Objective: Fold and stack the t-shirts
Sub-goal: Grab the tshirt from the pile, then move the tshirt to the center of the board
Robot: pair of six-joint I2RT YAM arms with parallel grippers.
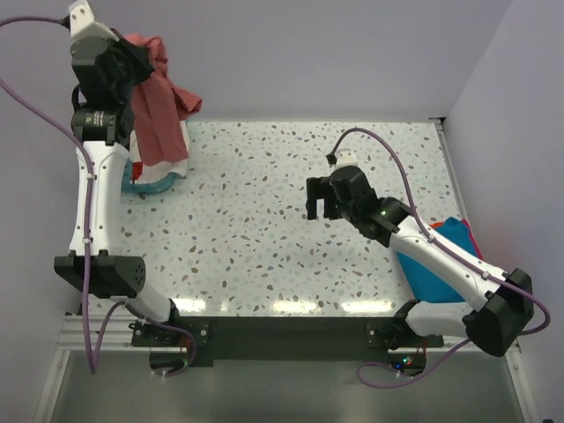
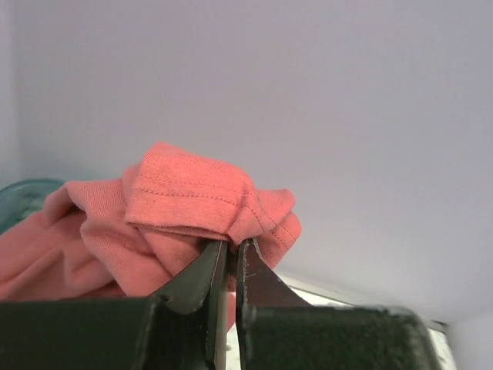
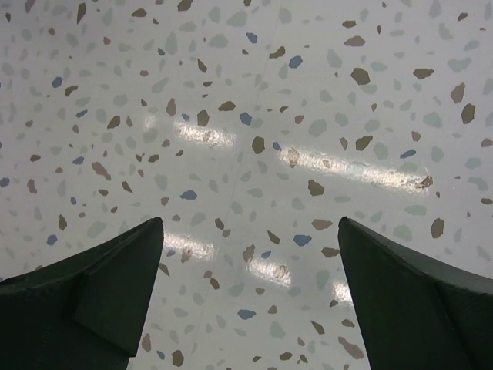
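My left gripper (image 1: 141,55) is raised high at the far left and is shut on the salmon-red t-shirt (image 1: 160,113), which hangs down from it over the teal basket (image 1: 152,185). In the left wrist view the fingertips (image 2: 231,245) pinch a hemmed fold of that shirt (image 2: 192,196). A bit of white cloth (image 1: 182,145) shows under the hanging shirt in the basket. My right gripper (image 1: 319,201) is open and empty over the bare table, its fingers (image 3: 115,270) wide apart. Folded teal-blue (image 1: 441,264) and orange-red (image 1: 467,233) shirts lie at the right, partly under the right arm.
The speckled tabletop (image 1: 264,220) fills the middle. Walls stand behind and to the right. The basket rim (image 2: 23,189) shows at the left of the left wrist view.
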